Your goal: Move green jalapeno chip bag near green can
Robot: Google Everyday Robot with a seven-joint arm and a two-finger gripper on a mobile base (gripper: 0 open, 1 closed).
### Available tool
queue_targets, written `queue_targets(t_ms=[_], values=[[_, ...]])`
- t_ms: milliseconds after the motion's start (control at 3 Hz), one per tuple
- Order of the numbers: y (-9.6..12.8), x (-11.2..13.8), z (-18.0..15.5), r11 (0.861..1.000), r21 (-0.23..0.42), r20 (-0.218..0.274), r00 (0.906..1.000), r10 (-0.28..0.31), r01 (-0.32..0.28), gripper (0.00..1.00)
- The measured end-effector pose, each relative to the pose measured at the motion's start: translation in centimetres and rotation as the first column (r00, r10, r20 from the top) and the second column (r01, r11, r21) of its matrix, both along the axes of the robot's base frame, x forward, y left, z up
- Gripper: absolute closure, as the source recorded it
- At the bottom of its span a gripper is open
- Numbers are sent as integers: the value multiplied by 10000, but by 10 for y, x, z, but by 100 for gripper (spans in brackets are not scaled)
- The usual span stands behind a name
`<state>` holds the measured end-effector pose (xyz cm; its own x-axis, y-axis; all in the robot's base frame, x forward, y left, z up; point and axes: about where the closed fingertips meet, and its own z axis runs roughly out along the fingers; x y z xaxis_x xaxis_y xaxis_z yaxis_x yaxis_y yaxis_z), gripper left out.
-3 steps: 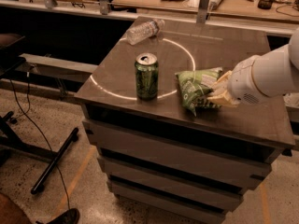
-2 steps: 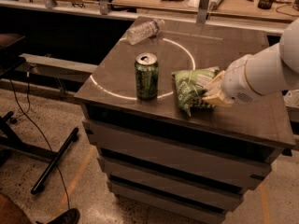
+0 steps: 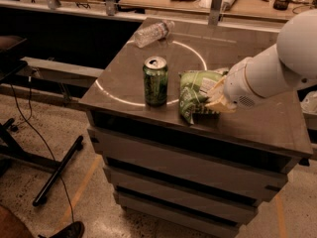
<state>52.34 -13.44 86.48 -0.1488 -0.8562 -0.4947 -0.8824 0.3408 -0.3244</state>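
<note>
The gripper point(image 3: 215, 99), right of the green can point(image 3: 155, 81), pinches the right edge of the green jalapeno chip bag point(image 3: 194, 94). A clear bottle point(image 3: 152, 32) lies behind the can; the bag stands just right of it, not touching.

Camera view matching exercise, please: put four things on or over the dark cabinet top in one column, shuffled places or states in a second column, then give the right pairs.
Things
1. dark green aluminium drink can
2. wrinkly glossy green chip bag
3. clear plastic bottle
4. robot's beige claw

Places or states
A. lying on its side near the far edge
B. shut on the bag's edge
C. standing upright, pull tab on top
D. held just beside the can

Pairs: 1-C, 2-D, 3-A, 4-B
</note>
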Motion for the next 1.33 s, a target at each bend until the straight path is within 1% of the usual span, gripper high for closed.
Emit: queue_targets(t_ms=[333, 1000, 1333], values=[[5, 1, 1, 9999, 117, -141, 9999, 88, -87, 85], [21, 3, 7, 9964, 564, -206, 9977, 638, -626, 39], [28, 8, 3, 9947, 617, -312, 9960, 839, -818, 15]])
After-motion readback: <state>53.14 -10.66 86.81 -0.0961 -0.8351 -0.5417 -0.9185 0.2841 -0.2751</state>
